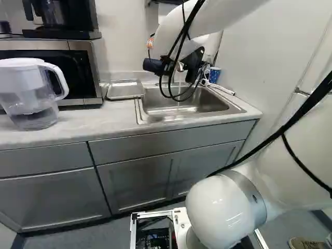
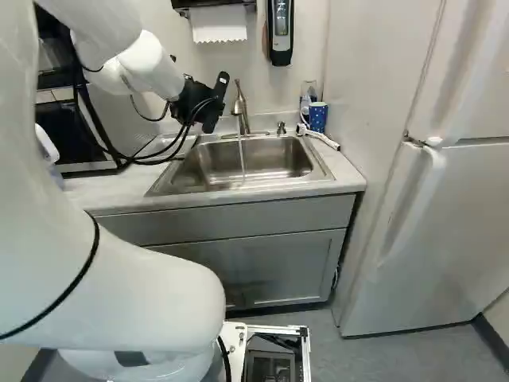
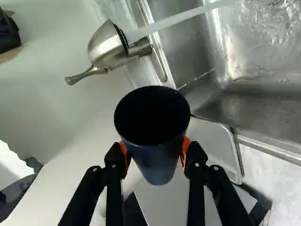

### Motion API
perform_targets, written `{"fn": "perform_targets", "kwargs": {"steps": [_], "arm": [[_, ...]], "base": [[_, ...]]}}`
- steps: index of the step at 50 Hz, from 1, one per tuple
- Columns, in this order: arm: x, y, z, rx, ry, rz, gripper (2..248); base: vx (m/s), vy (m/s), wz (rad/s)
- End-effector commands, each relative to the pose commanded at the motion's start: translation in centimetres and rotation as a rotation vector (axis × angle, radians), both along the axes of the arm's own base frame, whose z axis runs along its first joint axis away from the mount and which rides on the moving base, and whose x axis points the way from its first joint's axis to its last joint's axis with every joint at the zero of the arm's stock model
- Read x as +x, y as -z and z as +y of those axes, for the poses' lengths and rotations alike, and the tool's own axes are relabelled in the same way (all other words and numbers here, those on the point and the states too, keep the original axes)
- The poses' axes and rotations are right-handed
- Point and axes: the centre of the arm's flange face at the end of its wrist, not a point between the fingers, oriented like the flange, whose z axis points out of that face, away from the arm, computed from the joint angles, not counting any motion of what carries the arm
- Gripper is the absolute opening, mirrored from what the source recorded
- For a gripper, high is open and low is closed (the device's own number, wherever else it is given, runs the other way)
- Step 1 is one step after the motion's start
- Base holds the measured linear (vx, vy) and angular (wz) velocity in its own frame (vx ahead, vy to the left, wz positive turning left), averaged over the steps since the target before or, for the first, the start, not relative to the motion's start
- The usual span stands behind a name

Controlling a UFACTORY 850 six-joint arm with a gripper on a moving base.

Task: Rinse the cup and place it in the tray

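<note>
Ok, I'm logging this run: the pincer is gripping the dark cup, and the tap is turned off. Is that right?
Not quite: the tap is running, with a stream of water pouring into the sink, as the wrist view shows. The pincer is indeed gripping the dark cup.

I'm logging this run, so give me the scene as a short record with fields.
gripper: closed on the dark blue cup
gripper position
cup: held outside the water stream
tap: running into the sink
tray: on the counter beside the sink
spotted blue cup: by the sink's far corner
</note>
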Motion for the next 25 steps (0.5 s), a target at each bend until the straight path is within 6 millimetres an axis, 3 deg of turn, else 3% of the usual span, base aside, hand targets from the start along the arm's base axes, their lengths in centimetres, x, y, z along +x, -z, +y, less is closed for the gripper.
{"fn": "perform_targets", "kwargs": {"steps": [25], "arm": [[0.00,0.00,0.00,-0.043,-0.023,-0.009,123]], "base": [[0.000,0.000,0.000]]}}
